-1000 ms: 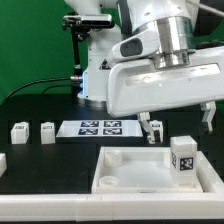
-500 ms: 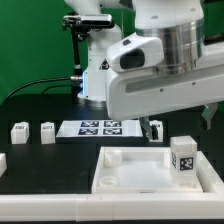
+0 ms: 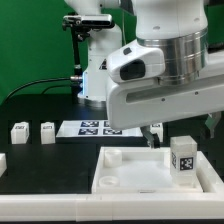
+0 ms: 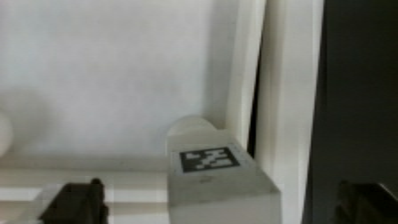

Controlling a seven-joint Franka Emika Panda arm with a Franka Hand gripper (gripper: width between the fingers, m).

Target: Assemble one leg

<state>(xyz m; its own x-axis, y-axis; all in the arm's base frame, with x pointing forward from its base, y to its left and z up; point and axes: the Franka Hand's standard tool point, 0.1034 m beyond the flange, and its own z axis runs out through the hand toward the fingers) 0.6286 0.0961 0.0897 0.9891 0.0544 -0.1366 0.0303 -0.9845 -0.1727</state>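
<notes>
A leg [image 3: 183, 159], a small white block with a black-and-white tag, stands upright in the right part of the large white tray [image 3: 118, 172]. My gripper [image 3: 181, 128] hangs just above it, open, with one finger on each side. In the wrist view the same leg [image 4: 215, 160] lies between my two dark fingertips [image 4: 73, 201], and the gripper [image 4: 219, 205] does not touch it. Two more legs [image 3: 18, 131] [image 3: 47, 131] stand on the black table at the exterior view's left.
The marker board [image 3: 100, 127] lies flat behind the tray. A white part [image 3: 2, 161] shows at the exterior view's left edge. The arm's base [image 3: 95, 60] rises at the back, before a green backdrop.
My gripper has come a little lower over the standing leg. The legs and the tray have not moved.
</notes>
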